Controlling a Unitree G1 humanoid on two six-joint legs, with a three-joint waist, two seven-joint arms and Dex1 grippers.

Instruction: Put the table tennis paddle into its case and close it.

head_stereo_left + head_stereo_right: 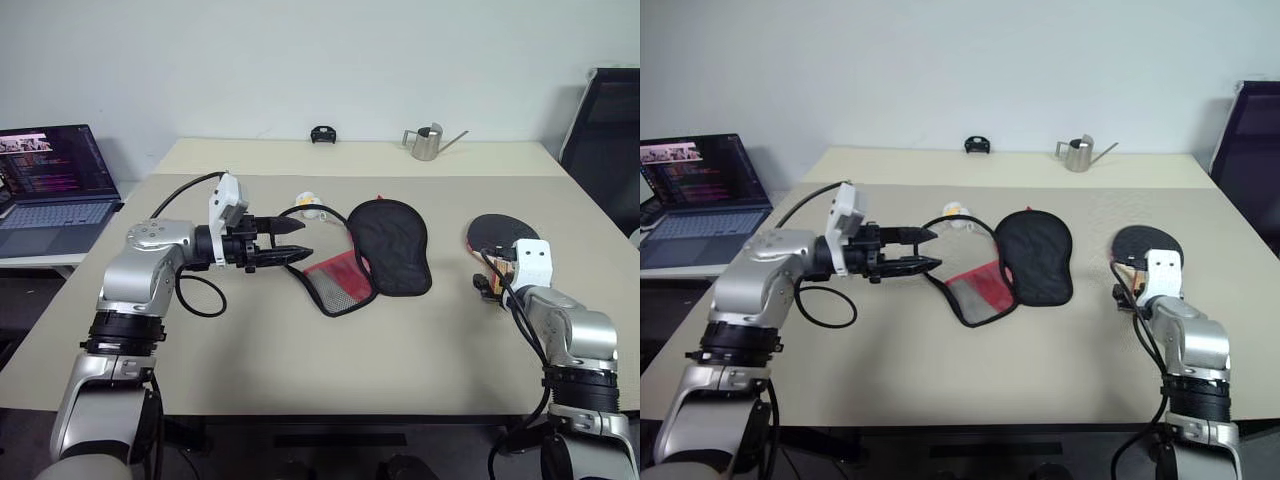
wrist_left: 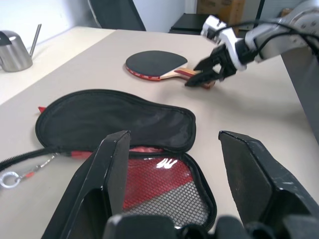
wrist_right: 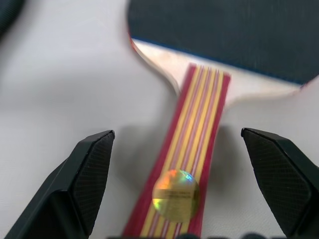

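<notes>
The case [image 1: 392,243] lies open mid-table, its black flap spread flat and its red mesh half [image 1: 340,282] toward me. My left gripper [image 1: 305,238] points level at the case's left edge. It is open with nothing between its fingers [image 2: 117,164]. The table tennis paddle [image 1: 495,232] lies flat at the right, black blade away from me. Its red-striped wooden handle [image 3: 194,149] points toward my right gripper [image 3: 177,134]. That gripper is open, one finger on either side of the handle and apart from it. It also shows at the handle's end as the right gripper [image 2: 202,79].
A small white-yellow ball [image 1: 308,203] sits just behind the case. A metal watering can [image 1: 428,143] and a small black object [image 1: 322,134] stand at the far edge. An open laptop [image 1: 55,190] is on a side table at left, a black chair [image 1: 605,140] at right.
</notes>
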